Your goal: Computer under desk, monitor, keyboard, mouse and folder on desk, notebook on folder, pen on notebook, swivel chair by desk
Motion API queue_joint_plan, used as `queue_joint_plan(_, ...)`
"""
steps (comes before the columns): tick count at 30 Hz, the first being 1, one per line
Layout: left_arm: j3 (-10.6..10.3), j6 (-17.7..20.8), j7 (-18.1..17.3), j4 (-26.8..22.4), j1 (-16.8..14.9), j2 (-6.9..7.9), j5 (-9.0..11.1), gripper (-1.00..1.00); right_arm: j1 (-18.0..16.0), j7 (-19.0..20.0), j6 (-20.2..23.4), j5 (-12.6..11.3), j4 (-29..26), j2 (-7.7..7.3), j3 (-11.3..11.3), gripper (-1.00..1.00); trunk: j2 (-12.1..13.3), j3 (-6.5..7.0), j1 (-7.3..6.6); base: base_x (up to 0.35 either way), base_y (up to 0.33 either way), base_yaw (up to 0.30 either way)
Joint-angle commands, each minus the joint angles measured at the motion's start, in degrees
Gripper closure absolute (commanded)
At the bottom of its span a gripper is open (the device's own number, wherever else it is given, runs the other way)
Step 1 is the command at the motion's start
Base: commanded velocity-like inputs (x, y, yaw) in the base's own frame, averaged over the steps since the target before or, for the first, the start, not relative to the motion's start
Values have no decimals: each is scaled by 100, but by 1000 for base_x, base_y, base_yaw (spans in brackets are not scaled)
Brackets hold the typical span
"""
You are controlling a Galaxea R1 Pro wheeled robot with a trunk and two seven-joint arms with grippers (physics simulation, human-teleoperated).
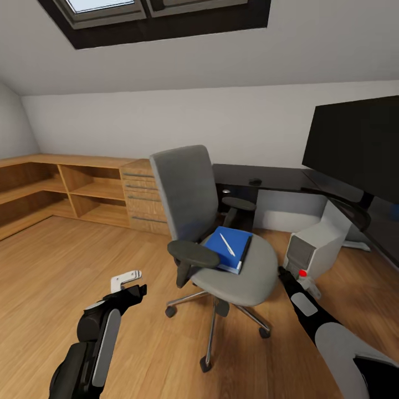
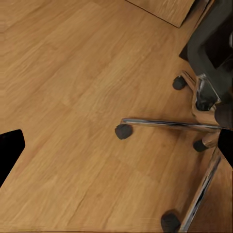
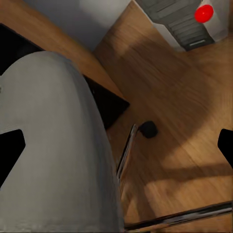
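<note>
The grey swivel chair [image 1: 235, 269] stands mid-floor, away from the black desk [image 1: 277, 178]. On its seat lies a blue folder-and-notebook stack [image 1: 233, 252] with a pale pen [image 1: 226, 244] on top; I cannot tell the two apart. The black monitor [image 1: 357, 144] stands on the desk at right, and a small dark mouse [image 1: 255, 181] sits further back. The white computer [image 1: 317, 244] is on the floor by the desk. My left gripper [image 1: 132, 284] hovers open, low, left of the chair. My right gripper [image 1: 284, 272] is open beside the seat's right edge [image 3: 48, 145].
Wooden shelves and drawers [image 1: 138, 197] line the back left wall. The chair's chrome legs [image 2: 170, 124] and casters [image 2: 124, 131] spread over the wooden floor below my left gripper. The computer's red button [image 3: 204, 13] shows beyond the right gripper. Open floor lies at left.
</note>
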Motion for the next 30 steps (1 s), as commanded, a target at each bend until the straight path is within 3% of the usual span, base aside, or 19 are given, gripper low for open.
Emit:
queue_joint_plan(1,-28,21,41,6,-4,-4,94,-100,-3,37,-18,-56,8,32,28,-100,-3,-6,-1,0,0,0)
queue_joint_plan(4,-117,21,41,-19,-4,-4,98,-100,-4,36,-18,-56,10,130,28,-100,-3,-6,-1,0,0,0)
queue_joint_plan(8,-56,35,39,-101,-4,-4,70,-100,-3,-20,-18,-57,-10,224,28,-100,-3,-6,-1,0,0,0)
queue_joint_plan(21,-53,39,33,-122,-4,-4,65,-100,1,-31,-18,-56,-26,248,28,-100,-3,-6,-1,0,0,12)
queue_joint_plan(30,-52,39,37,-127,-3,-4,65,-100,1,-34,-16,-57,-25,250,16,-100,-3,-6,-1,0,0,233)
